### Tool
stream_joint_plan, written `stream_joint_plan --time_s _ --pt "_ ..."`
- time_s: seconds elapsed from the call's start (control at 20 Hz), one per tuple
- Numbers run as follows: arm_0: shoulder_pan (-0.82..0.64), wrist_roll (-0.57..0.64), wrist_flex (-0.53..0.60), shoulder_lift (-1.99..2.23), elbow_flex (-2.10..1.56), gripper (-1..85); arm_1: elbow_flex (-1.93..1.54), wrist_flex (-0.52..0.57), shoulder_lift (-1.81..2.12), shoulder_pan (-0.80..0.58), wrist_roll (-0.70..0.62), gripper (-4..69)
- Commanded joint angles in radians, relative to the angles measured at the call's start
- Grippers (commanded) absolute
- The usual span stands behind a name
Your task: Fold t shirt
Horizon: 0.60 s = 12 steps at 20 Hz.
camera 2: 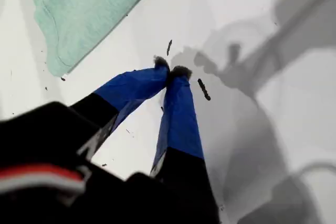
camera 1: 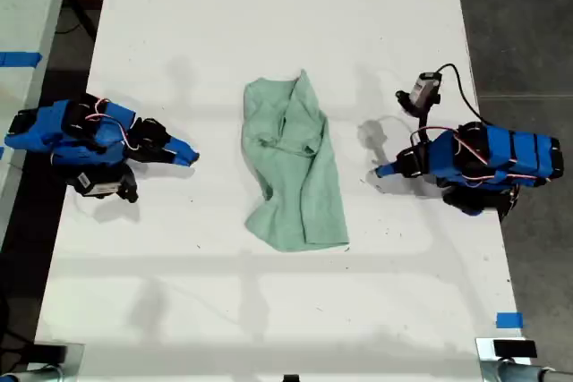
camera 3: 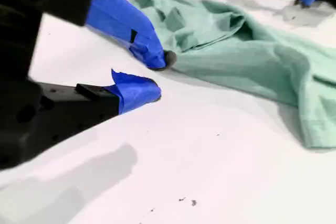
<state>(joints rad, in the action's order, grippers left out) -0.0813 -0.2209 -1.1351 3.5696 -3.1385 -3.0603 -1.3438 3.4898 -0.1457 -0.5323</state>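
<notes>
Lying rumpled at the middle of the white table [camera 1: 269, 6], the t shirt [camera 1: 294, 167] runs lengthwise between two blue arms in the exterior view. One arm is at that view's left, the other at its right, each pointing inward and clear of the cloth; the left one is moving, the right one still, with no fold begun.

First wrist view: my first gripper [camera 2: 170, 72] has its jaws closed, tips meeting on nothing, just above bare table. A shirt edge lies near but apart. By the shirt's bearing, this is probably the arm at the exterior view's right.

Second wrist view: my second gripper [camera 3: 157, 77] stands slightly parted and empty, its tips just beside the crumpled cloth. The other arm's tip shows beyond the shirt. A grasp of an edge seems the likely opening step.
</notes>
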Motion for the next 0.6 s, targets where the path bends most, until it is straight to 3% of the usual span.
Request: stream_joint_plan --time_s 0.0,0.45,0.55 --pt "-0.100 0.095 0.031 0.017 -0.064 2.3 -0.041 -0.002 0.006 0.005 0.011 2.2" --pt "-0.132 0.107 0.034 0.014 -0.074 4.3 -0.041 -0.002 0.006 0.006 0.012 2.2" --pt "-0.167 0.109 0.035 0.014 -0.078 0.2 -0.041 -0.003 0.006 0.006 0.012 2.2"
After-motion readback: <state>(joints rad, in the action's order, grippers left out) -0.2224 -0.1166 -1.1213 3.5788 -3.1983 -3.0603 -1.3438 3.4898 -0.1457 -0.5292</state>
